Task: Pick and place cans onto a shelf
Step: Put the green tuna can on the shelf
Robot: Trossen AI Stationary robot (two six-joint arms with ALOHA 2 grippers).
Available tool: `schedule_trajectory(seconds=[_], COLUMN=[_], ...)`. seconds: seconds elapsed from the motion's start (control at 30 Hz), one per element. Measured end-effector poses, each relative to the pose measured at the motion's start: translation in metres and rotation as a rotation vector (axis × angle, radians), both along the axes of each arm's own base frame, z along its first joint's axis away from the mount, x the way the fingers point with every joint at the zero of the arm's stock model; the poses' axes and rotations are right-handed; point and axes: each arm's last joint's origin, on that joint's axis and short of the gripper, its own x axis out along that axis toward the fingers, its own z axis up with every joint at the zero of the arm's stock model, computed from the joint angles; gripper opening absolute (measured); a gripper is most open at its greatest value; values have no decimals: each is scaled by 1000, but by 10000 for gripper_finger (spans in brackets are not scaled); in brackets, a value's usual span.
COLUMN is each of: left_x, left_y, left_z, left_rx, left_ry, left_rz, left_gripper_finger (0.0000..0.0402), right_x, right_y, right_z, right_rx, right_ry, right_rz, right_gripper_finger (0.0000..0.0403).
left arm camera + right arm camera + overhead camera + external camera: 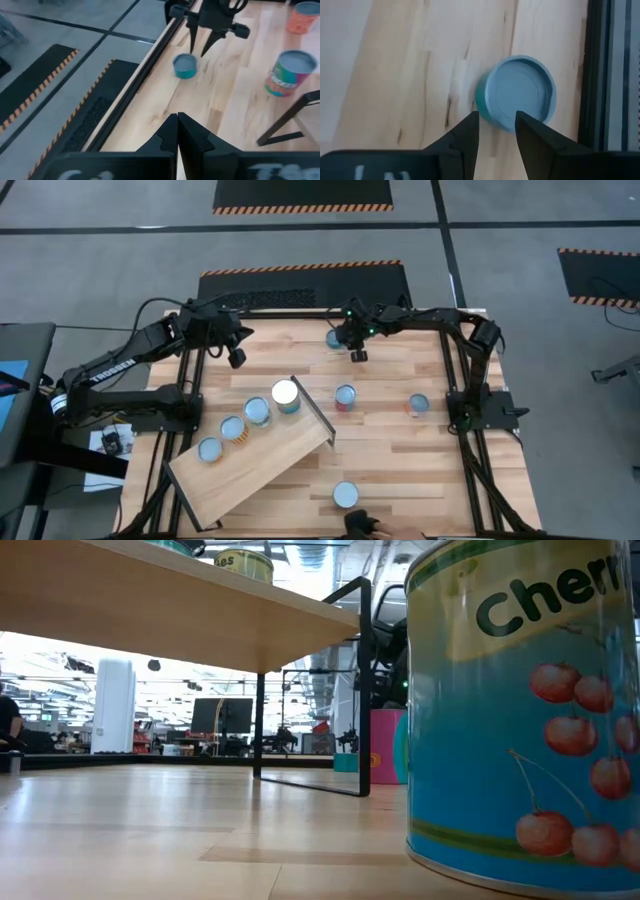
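Left gripper [237, 360] idle near the surface's rear-left edge, fingers closed, empty. Shelf [262, 470] holds 4 cans. Right gripper [358, 354] hovers beside the teal can [334, 337] at the rear edge, fingers slightly parted, empty. Judgement: centre over the lid, open wider, then descend. Foreground can [525, 710] reads "Cher…".

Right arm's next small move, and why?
Probably ease the right gripper forward over the teal can, then lower. In its wrist view the open fingers sit short of the can, not around it. The can stands by the table's far edge. The left gripper waits shut, off to the side.
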Motion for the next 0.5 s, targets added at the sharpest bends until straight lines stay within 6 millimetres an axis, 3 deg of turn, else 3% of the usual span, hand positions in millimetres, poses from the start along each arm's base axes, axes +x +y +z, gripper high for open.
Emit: schedule_trajectory(seconds=[0.33, 0.5], left_x=[0, 0], left_y=[-1, -1], left_z=[0, 0], left_rx=[-7, -10], left_ry=[-2, 1], left_rz=[-17, -20], left_gripper_finger=[0, 0], right_x=[8, 8], right_y=[2, 0], right_z=[-17, -16], right_rx=[-18, -25], right_ry=[23, 11], right_rz=[42, 39], right_gripper_finger=[126, 97])
